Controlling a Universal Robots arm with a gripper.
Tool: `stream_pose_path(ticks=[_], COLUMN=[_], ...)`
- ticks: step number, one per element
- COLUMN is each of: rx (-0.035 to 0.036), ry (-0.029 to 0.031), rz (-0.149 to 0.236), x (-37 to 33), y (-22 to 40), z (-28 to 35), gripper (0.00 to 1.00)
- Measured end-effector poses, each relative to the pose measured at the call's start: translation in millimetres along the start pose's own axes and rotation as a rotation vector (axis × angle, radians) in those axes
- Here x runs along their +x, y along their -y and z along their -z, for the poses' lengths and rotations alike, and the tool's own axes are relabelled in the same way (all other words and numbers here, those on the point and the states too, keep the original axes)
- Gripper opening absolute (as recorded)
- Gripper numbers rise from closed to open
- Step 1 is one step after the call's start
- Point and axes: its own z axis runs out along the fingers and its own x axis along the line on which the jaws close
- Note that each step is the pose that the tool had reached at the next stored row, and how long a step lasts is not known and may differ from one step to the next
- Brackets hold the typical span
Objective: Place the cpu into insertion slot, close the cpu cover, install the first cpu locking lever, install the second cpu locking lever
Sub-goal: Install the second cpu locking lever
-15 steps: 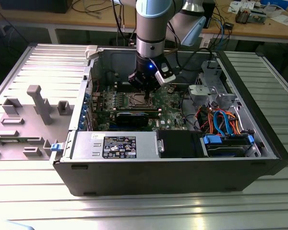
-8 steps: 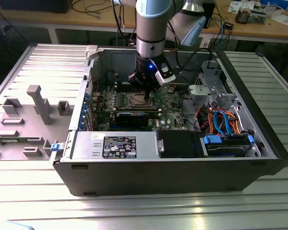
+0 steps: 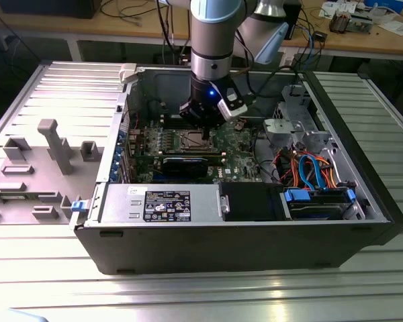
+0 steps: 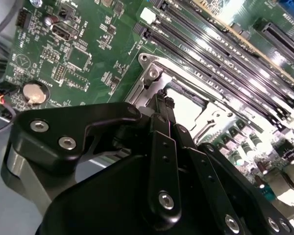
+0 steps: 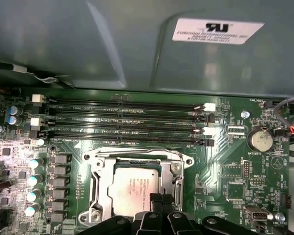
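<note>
- The cpu (image 5: 136,188) is sitting in the insertion slot (image 5: 99,196) on the green motherboard (image 5: 235,176). In the first wrist view it's a flat square chip with a pale silver-grey metal top and some tiny dark print in the middle that I can't make out.
- The cpu cover (image 5: 174,161) is down flat around it: a thin silvery frame with a big square window, and the chip top shows through that window. In the second wrist view the same frame (image 4: 152,73) catches a lot of glare, with a screw at its corner.
- The gripper (image 5: 159,199) is right over the near edge of the chip, black fingertips (image 4: 162,100) pressed close together with pretty much no gap, nothing pinched between them as far as I can see. Can't tell if the tips actually touch the metal.
- In the exterior view the arm reaches straight down into the open computer case (image 3: 255,248), with the gripper (image 3: 203,136) just above the socket area (image 3: 191,139) near the middle of the board.
- Just beside the socket run four long black memory slots (image 5: 127,122) with white and black end clips.
- A round coin battery (image 5: 260,141) sits on the board off to one side, well apart from the socket.
- Writing: there's a white sticker (image 5: 218,30) on the grey case wall with a logo and a few lines of print, and a black label (image 3: 168,204) on the power supply (image 3: 158,204) in the exterior view, text too small to read. The board has white silkscreen lettering all over.
</note>
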Motion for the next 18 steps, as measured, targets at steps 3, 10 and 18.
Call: stream_pose_path(ticks=[3, 10, 18], rx=[0.0015, 0.0327, 0.0439], ry=[-0.0001, -0.0017, -0.0026], rz=[0.000, 0.001, 0.001], x=[-0.3, -0.3, 10.9], y=[-0.2, 3.1, 23.3], z=[7.7, 15.3, 15.8], gripper=[0.11, 0.11, 0.11])
